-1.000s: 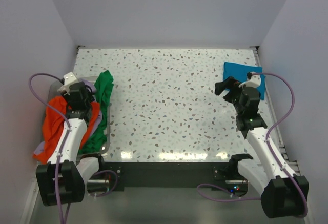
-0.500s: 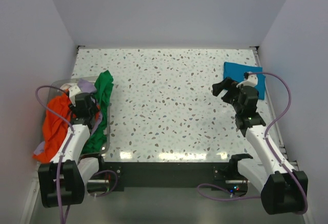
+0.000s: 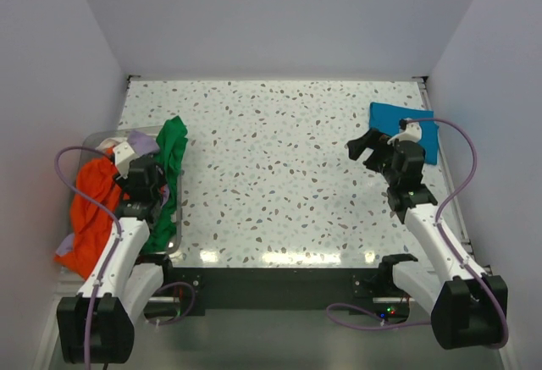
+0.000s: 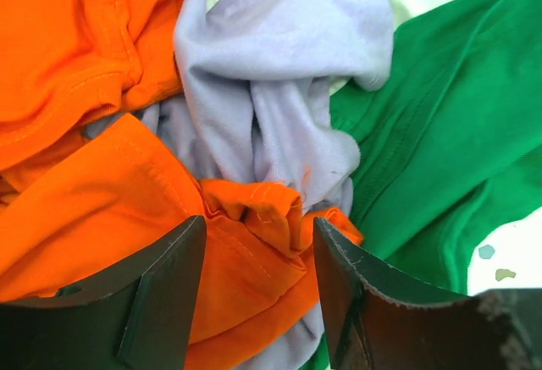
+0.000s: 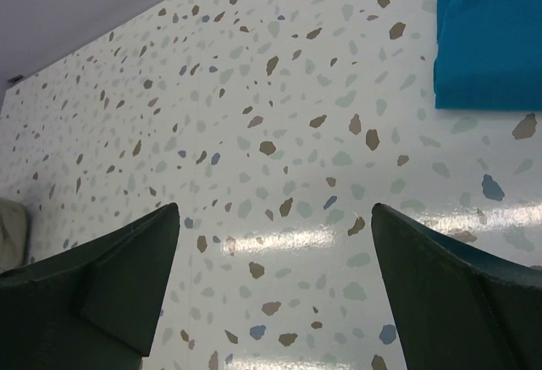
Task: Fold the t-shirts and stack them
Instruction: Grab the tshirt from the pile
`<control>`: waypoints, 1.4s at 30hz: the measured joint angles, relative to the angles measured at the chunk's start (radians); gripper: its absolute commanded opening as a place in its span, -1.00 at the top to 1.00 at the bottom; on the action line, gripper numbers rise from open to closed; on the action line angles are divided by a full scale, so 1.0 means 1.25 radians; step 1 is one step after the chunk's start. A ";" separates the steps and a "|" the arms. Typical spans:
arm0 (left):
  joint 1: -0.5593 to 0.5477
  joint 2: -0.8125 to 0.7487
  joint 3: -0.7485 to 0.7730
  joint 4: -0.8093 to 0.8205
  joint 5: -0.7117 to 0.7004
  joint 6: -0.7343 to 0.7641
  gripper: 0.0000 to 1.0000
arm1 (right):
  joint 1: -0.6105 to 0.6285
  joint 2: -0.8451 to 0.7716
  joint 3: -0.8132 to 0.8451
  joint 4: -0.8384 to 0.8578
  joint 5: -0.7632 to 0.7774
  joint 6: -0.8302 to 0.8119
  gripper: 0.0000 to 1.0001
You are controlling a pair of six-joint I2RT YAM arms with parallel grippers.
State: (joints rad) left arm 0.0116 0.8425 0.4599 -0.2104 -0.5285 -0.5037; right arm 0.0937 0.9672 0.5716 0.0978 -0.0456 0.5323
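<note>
A heap of t-shirts lies at the table's left edge: an orange one [image 3: 85,218], a green one [image 3: 174,146] and a lavender one [image 3: 146,144]. My left gripper [image 3: 140,185] is down in this heap. In the left wrist view its jaws [image 4: 258,226] stand apart, with a bunched fold of the orange t-shirt [image 4: 254,218] between them. The lavender t-shirt [image 4: 279,74] is just beyond and the green t-shirt [image 4: 440,158] to the right. A folded teal-blue t-shirt [image 3: 405,124] lies flat at the far right. My right gripper [image 3: 360,146] hovers wide open and empty over bare table [image 5: 275,213], left of the teal-blue t-shirt [image 5: 491,40].
The heap sits in a clear bin [image 3: 100,137] at the left edge, with a bit of whitish cloth [image 3: 108,144] at its far end. Grey walls close in the speckled table [image 3: 279,175] on the left, right and far sides.
My left gripper has come back toward the near edge and down into the heap, onto the orange cloth. My right gripper has drifted slightly left, still open.
</note>
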 measured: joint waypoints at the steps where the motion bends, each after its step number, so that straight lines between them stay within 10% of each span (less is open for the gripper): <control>1: 0.000 0.007 0.000 -0.001 -0.003 -0.002 -0.15 | 0.000 0.002 0.000 0.000 -0.002 0.000 -0.98; 14: 0.000 0.011 0.000 -0.010 -0.031 -0.011 1.00 | 0.000 0.006 0.000 0.000 -0.008 0.000 -0.98; 30: -0.033 -0.031 0.202 -0.088 -0.044 0.010 1.00 | 0.000 0.026 0.011 -0.001 -0.020 -0.001 -0.98; 42: -0.042 0.116 0.768 -0.091 0.042 0.154 1.00 | 0.000 0.033 0.039 -0.002 -0.020 -0.004 -0.98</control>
State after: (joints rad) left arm -0.0406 0.9874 1.4204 -0.3241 -0.4759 -0.3115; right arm 0.0937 1.0080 0.6201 0.0959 -0.0700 0.5274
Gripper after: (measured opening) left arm 0.029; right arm 0.986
